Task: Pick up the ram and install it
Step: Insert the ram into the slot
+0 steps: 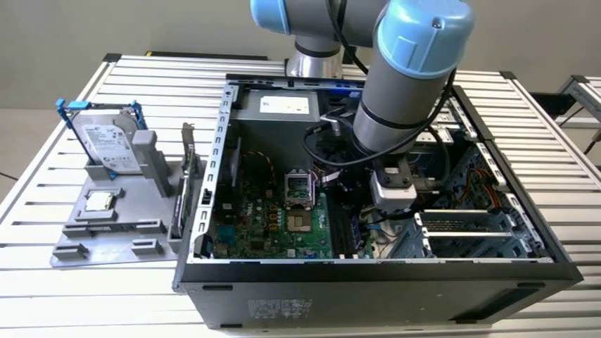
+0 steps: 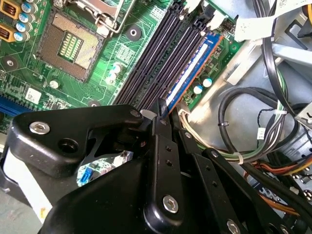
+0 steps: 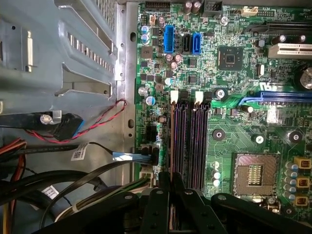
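Note:
The ram is a slim stick with a blue label. It stands on edge in the outermost of the black memory slots, on the side nearest the cables. In the first wrist view the ram shows as a thin edge beside the empty slots. My gripper has its black fingers pressed together over the middle of the stick, also in the first wrist view. The exterior view has the gripper low inside the open computer case.
A CPU socket lies beside the slots. Bundled cables and a metal drive cage crowd the other side. Outside the case, a grey holder carries a hard drive in a blue frame and a bracketed card.

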`<state>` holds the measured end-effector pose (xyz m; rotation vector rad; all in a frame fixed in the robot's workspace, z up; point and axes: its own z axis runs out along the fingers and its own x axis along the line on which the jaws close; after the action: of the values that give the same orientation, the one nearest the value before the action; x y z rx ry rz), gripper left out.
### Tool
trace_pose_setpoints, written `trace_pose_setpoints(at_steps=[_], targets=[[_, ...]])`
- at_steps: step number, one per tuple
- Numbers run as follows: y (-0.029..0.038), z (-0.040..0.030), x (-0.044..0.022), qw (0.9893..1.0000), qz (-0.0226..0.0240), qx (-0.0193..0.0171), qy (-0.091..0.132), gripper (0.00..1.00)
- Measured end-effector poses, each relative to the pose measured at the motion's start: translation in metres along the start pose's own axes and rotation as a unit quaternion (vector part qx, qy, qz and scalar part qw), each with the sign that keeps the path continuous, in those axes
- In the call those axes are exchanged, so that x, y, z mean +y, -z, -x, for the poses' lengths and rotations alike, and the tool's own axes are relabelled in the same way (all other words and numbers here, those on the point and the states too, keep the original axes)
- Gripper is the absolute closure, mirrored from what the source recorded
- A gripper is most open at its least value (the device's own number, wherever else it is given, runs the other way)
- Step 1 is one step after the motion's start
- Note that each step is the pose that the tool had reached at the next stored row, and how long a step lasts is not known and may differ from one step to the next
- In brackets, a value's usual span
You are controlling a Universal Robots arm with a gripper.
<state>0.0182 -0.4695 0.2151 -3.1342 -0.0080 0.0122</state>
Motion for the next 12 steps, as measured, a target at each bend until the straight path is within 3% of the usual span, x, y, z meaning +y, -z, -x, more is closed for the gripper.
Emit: trace_pose_setpoints(at_steps=[12], targets=[[-0.0012, 0.0000, -0.0010, 1.0000, 0.0002, 0.0000, 0.000, 1.00]])
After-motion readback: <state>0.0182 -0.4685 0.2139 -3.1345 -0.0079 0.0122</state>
